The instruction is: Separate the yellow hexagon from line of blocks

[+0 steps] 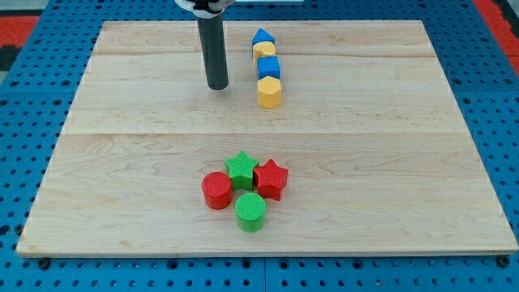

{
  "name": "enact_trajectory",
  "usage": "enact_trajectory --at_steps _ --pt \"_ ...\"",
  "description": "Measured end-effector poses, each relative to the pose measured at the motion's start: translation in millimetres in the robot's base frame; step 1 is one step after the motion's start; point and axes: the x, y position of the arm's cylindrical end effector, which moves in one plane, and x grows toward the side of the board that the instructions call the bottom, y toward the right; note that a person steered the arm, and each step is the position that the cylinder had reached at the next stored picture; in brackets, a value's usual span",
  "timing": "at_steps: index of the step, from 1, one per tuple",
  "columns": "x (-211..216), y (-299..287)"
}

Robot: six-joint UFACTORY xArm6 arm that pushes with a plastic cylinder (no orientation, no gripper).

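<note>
Camera view: rod (216,49) top cut off

You have a wooden board (389,162) lying on a blue pegboard (24,122). Near the board's 6 o'clock edge sits a tight cluster of four blocks: the green star (241,170) at 12 o'clock, the red star (271,178) at 3, the green cylinder (250,211) at 6 and the red cylinder (216,190) at 9. Each one touches its neighbours.

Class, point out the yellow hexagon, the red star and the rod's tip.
yellow hexagon (269,93), camera view, its top face.
red star (271,178), camera view, its top face.
my tip (217,86), camera view, the rod's lower end.
</note>
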Motion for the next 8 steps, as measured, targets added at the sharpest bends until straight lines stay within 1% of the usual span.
enact_trajectory --at_steps 1,2,3,4,5,6,7,8 --pt "0 0" --pt "1 47" --pt "1 58" --pt "1 82" --pt "1 131" --pt "1 132" --pt "1 81" --pt "1 61"
